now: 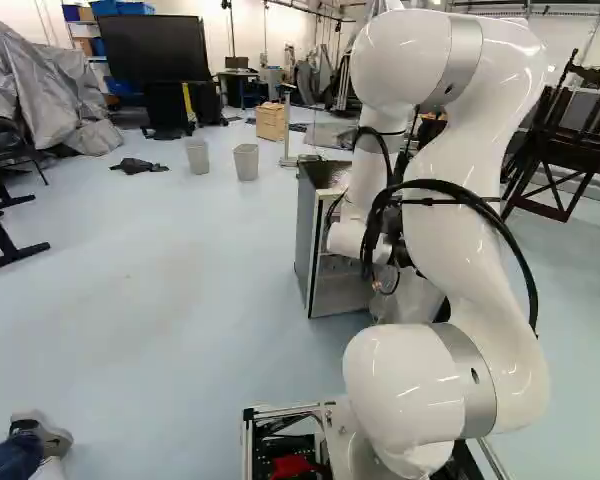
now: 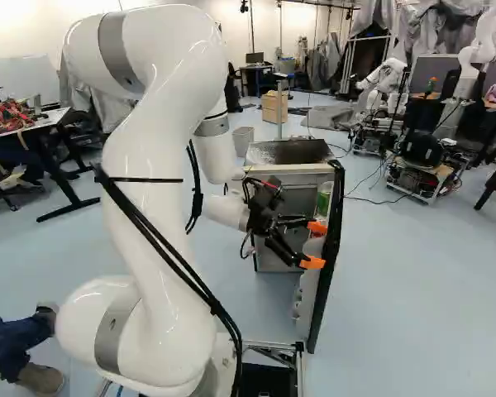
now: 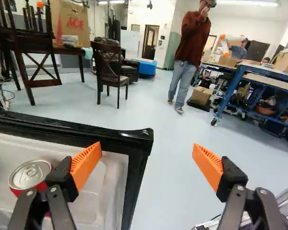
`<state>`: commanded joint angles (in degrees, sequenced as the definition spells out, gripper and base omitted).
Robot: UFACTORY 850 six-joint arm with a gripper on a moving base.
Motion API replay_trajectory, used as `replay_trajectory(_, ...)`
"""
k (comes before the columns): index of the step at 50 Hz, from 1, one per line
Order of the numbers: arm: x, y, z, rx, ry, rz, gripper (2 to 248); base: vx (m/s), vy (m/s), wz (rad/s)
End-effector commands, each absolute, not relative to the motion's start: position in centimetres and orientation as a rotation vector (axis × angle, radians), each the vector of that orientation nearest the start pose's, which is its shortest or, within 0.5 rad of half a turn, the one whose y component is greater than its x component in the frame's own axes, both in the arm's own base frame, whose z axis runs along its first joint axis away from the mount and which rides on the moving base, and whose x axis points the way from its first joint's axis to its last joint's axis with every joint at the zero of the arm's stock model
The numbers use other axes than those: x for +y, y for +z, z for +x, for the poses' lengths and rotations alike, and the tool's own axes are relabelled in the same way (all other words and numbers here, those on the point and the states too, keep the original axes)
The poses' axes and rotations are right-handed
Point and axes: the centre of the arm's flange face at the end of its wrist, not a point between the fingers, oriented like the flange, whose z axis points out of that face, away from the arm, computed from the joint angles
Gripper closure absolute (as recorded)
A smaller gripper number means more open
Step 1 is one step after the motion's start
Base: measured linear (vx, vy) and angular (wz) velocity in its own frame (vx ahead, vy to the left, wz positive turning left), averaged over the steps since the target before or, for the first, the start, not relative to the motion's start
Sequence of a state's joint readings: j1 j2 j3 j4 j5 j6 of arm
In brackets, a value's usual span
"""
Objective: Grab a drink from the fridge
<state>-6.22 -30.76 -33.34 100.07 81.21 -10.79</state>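
one red can [image 3: 30, 176] with a silvery top shows in the wrist view, and we find it in the inner shelf of the open fridge door [image 2: 323, 294]. its lid is round, with a raised rim and a pull tab, and a strip of red side shows below. we see a little of that side, so we cannot tell what is printed there. the can stands upright, lid facing up, its long axis running from lid to shelf.

farther along our look, in the right base view, a green and pale container [image 2: 323, 201] shows by the upper part of the door; we cannot read its label, but it stands roughly upright too.

the black gripper [image 2: 315, 245] hangs at the door in that view, orange pads [image 2: 312, 263] pointing away from the arm [image 2: 161, 182]. in the wrist view we see the fingers well apart, with the door's dark corner and the pale floor [image 3: 170, 187] showing between them. the can lies outside that gap, just beside the finger that is over the door shelf.

the fridge [image 1: 342, 285] is silvery grey, with a dark top. on a brown paper bag [image 3: 70, 21] beyond the door we notice big red lettering.
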Motion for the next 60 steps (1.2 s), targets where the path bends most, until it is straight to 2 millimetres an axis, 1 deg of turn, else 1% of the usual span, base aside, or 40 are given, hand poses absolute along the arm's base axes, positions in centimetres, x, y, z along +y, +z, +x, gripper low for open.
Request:
replay_trajectory(13, -15.7, 26.8, 34.9, -1.423, 0.802, 1.113, 3, 0.0, 0.0, 0.0)
replay_trajectory(60, -27.3, 27.6, 38.9, -1.614, 0.754, 0.848, 3, 0.0, 0.0, 0.0)
